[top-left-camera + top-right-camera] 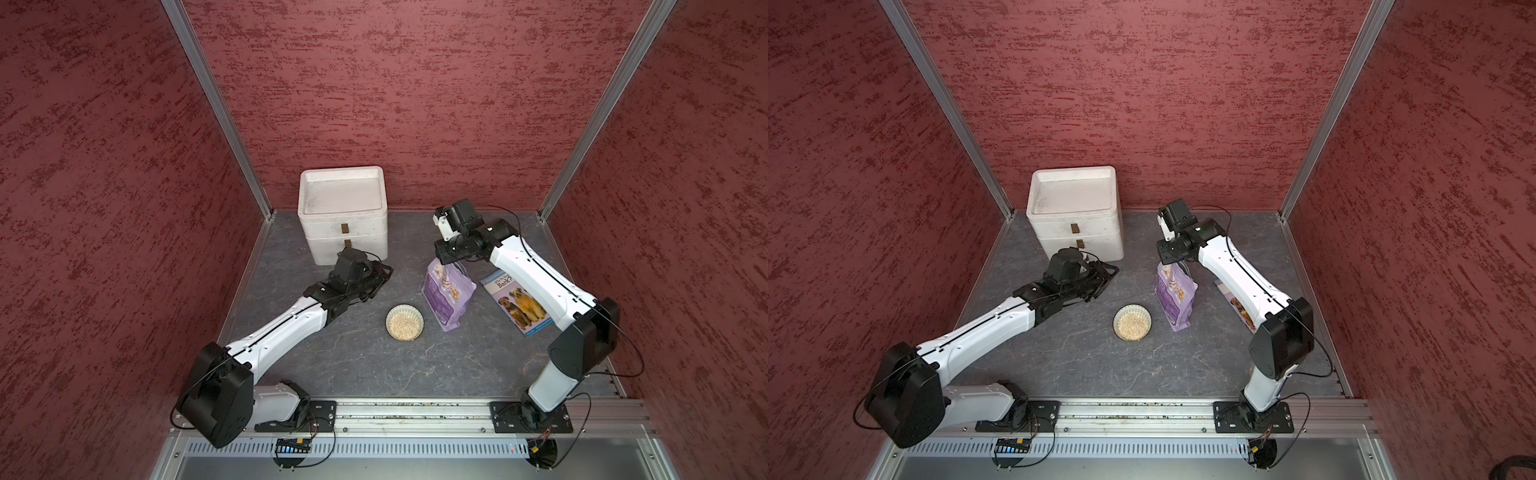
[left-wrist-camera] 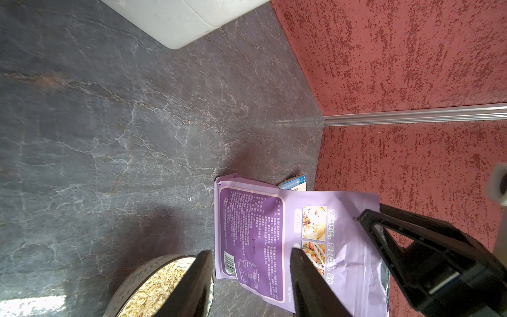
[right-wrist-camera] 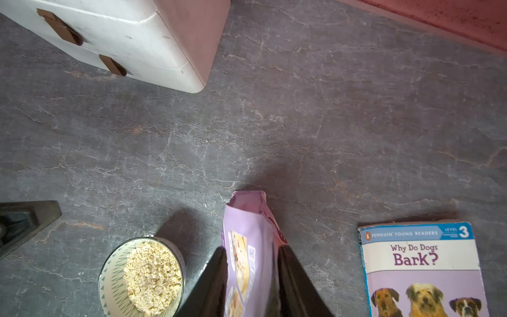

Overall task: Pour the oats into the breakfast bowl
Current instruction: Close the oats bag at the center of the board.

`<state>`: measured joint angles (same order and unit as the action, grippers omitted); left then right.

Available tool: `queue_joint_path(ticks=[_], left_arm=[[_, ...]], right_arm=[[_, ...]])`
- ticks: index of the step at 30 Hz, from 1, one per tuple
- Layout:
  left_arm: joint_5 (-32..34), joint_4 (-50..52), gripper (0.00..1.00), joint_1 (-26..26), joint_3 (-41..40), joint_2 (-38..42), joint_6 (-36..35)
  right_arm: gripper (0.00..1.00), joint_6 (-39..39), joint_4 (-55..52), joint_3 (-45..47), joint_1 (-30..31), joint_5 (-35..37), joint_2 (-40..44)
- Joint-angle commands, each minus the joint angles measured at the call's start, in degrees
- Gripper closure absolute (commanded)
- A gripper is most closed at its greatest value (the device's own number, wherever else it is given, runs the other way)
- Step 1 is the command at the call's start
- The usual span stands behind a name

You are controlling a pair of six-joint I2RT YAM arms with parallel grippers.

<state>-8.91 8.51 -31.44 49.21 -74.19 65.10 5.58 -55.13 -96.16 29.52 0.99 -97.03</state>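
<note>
The breakfast bowl [image 1: 404, 336] [image 1: 1132, 338], white with a green pattern, stands mid-table holding a heap of pale oats [image 3: 152, 277] [image 2: 153, 288]. Just right of it the lavender pouch [image 1: 446, 297] [image 1: 1175, 297] [image 3: 247, 219] stands upright on the table. My right gripper [image 1: 451, 264] [image 3: 253, 248] points down over the pouch's top edge. Its fingers stand apart on either side of that edge, open, with a thin gap at one finger. My left gripper [image 1: 384, 274] [image 2: 251, 251] hovers left of the pouch and behind the bowl, open with nothing between its fingers.
A white drawer box [image 1: 343, 216] [image 3: 123, 41] stands at the back left against the red wall. A blue dog-picture book [image 1: 517, 301] [image 3: 419, 269] lies flat right of the pouch, partly under my right arm. Red walls close in three sides.
</note>
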Motion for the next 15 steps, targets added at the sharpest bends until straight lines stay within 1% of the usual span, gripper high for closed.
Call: queue_joint_path(ticks=[1,4,5,9,12,15], left_arm=[[-0.22,-1.46,0.51,-0.58,1.75,-0.6,-0.59],[-0.15,-1.48,0.51,-0.77,1.99,-0.8,-0.57],[-0.16,-1.46,0.51,-0.81,2.15,-0.9,-0.59],[-0.05,-1.35,0.51,-1.21,2.7,-1.17,-0.59],[0.24,-1.19,0.51,-1.63,2.91,-1.17,-0.63],[0.4,-1.31,0.51,-1.93,3.08,-1.38,-0.59]], right_arm=[[0.64,0.48,-1.6,2.87,-0.34,-1.0,4.3],[0.62,0.48,-1.96,5.76,-0.25,-1.47,6.21],[0.62,0.48,-2.13,6.65,-0.28,-1.47,6.58],[0.68,0.7,-2.89,8.88,-0.25,-1.72,8.03],[0.74,0.94,-3.43,9.15,-0.26,-2.47,9.29],[0.77,0.84,-3.77,9.53,-0.32,-3.47,10.33]])
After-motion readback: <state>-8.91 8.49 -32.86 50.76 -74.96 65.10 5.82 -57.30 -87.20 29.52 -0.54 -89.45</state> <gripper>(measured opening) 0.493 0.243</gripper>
